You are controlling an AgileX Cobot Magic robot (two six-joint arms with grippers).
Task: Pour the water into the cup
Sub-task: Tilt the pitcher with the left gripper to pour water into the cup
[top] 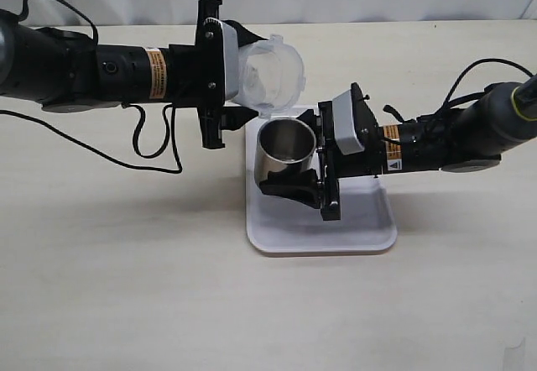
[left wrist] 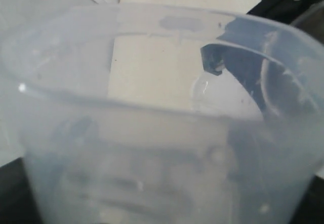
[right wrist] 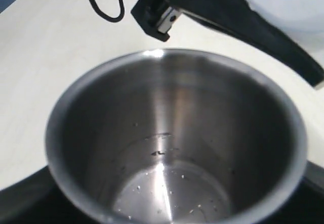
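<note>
A big pale wooden table [top: 126, 304] fills the exterior view. The left arm [top: 84, 73], thick and black, comes in from the upper left of the frame. The right arm [top: 470, 132] comes in from the right side. A black cable [top: 151, 148] loops on the table below the left arm.

A white tray [top: 352, 228] with round corners lies on the table, a little right of the middle of the frame.

The left gripper [top: 243, 75] pinches a see-through plastic beaker [top: 273, 73] from both sides. The beaker is up in the air and tipped over on its side. Its open mouth points to the right, just above and to the left of the cup.

The cup [top: 273, 168] is shiny steel. It sits upright at the upper left part of the tray, in the middle of the frame. The right gripper [top: 295, 154] is squeezed onto the cup, with one black finger on each side.

In the right wrist view, a little water [right wrist: 167, 193] lies at the bottom of the cup, and tiny drops sit on the inside wall. In the left wrist view, a small shiny blob [left wrist: 201, 89] sits near the beaker's lip, and I cannot tell if it is water.
</note>
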